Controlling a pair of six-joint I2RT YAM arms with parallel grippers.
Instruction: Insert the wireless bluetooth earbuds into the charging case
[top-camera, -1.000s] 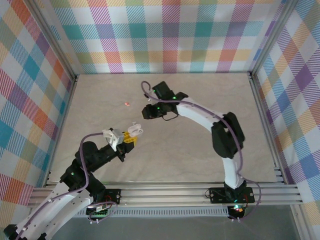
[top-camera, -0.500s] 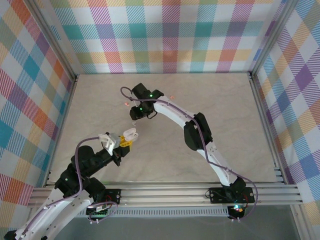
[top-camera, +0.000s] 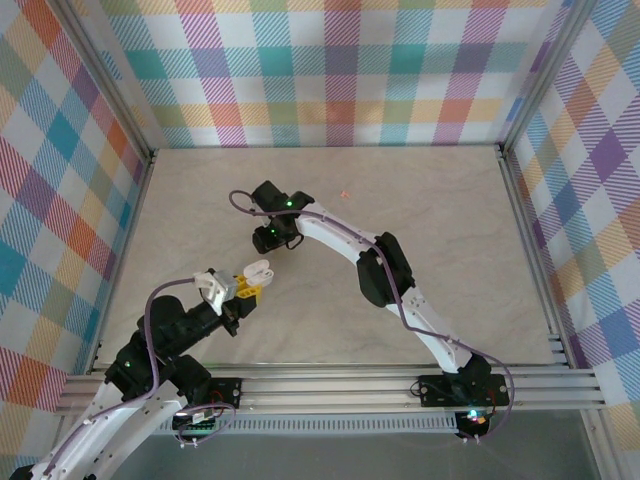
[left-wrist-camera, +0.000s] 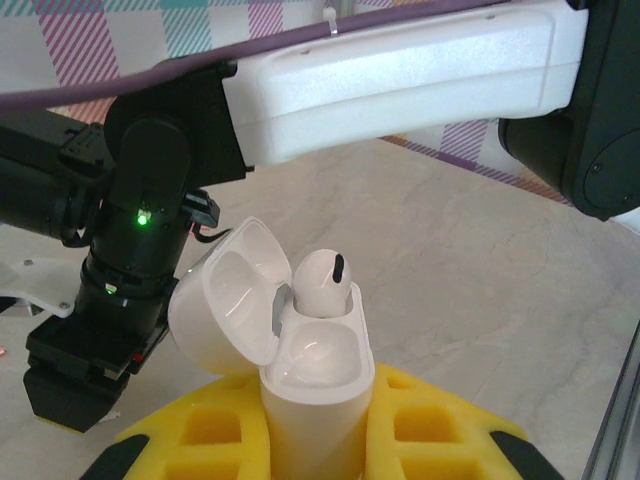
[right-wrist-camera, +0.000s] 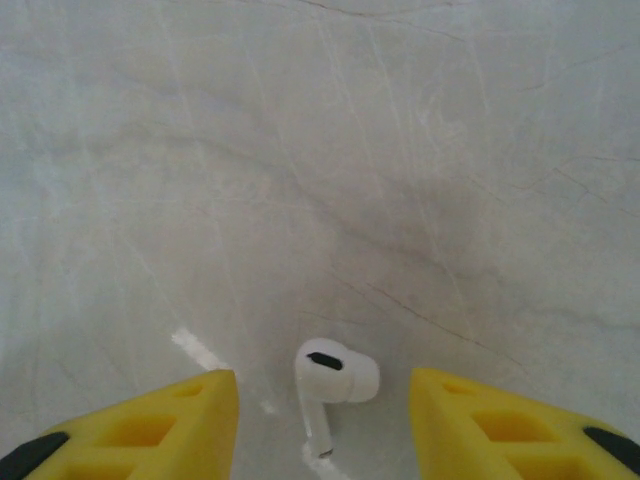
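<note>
Your right arm (top-camera: 375, 270) stretches slantwise across the middle of the table (top-camera: 480, 250), so it bars the straight way from the near left to the far right. Under the right gripper (top-camera: 266, 245), the white earbud (right-wrist-camera: 335, 375) lies between the fingers (right-wrist-camera: 170, 425) with bare table on either side. The open case (left-wrist-camera: 315, 380) has one free socket, yet that gripper hangs close behind it.

White charging case (left-wrist-camera: 318, 395), white earbud (left-wrist-camera: 322, 283) in the case, yellow pads (left-wrist-camera: 455, 425) flanking it, beige veined table (top-camera: 480, 230), pastel plaid walls (top-camera: 330, 70).
</note>
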